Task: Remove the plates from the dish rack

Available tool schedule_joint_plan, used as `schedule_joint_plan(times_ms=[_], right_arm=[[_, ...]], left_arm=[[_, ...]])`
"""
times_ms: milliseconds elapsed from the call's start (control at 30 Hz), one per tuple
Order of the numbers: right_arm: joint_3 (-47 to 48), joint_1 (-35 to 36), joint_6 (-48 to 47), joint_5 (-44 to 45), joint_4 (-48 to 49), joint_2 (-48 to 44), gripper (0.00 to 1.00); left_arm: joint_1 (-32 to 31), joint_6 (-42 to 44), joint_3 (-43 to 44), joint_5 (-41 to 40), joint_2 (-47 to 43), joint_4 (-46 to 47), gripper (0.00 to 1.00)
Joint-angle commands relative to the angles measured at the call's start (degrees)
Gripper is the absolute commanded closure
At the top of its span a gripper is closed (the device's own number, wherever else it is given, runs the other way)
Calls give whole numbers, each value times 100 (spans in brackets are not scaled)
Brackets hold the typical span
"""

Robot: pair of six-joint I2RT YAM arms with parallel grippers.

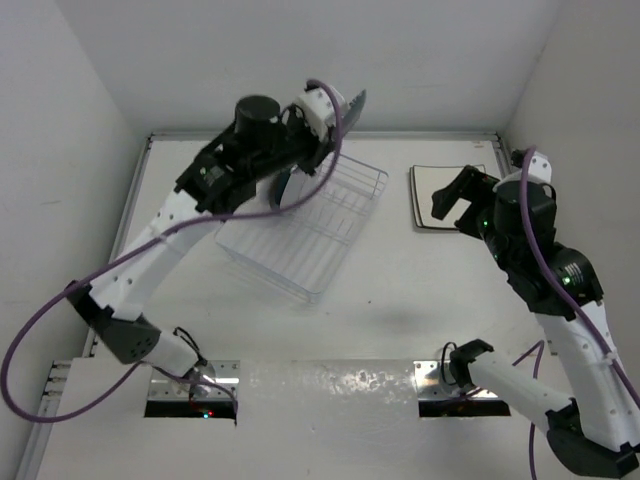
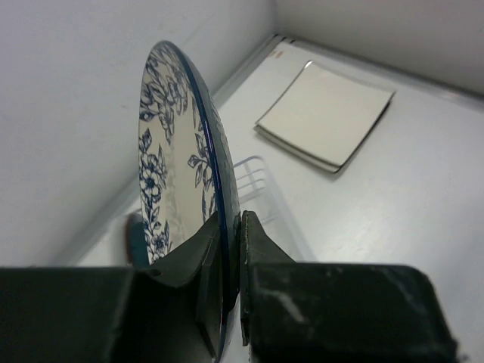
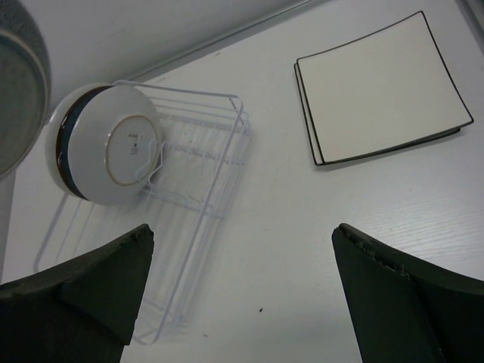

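Clamped on the rim of the blue floral plate (image 2: 170, 144), the left gripper (image 2: 227, 234) holds it on edge above the dish rack (image 1: 335, 215), upper centre, likely to lift clear. Two square plates (image 3: 382, 87) lie stacked on the table (image 3: 302, 249), upper right; two round plates stand racked. The right gripper (image 3: 242, 291) gapes empty.
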Motion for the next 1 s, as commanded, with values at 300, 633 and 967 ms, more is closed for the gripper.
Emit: schedule_joint_plan(times_ms=[300,633,967], right_arm=[[611,-30,-105,-1663,31,142,1],[-143,-22,-184,-3018,365,545,4],[-1154,-30,-229,-3783,1507,599,35]], left_arm=[[-3952,5178,-3894,-6528,-1644,4173,100],[-5008,6074,-5161,-7241,-1522,5648,100],[-5439,6092,-5618,-7092,-1416,6133,100]])
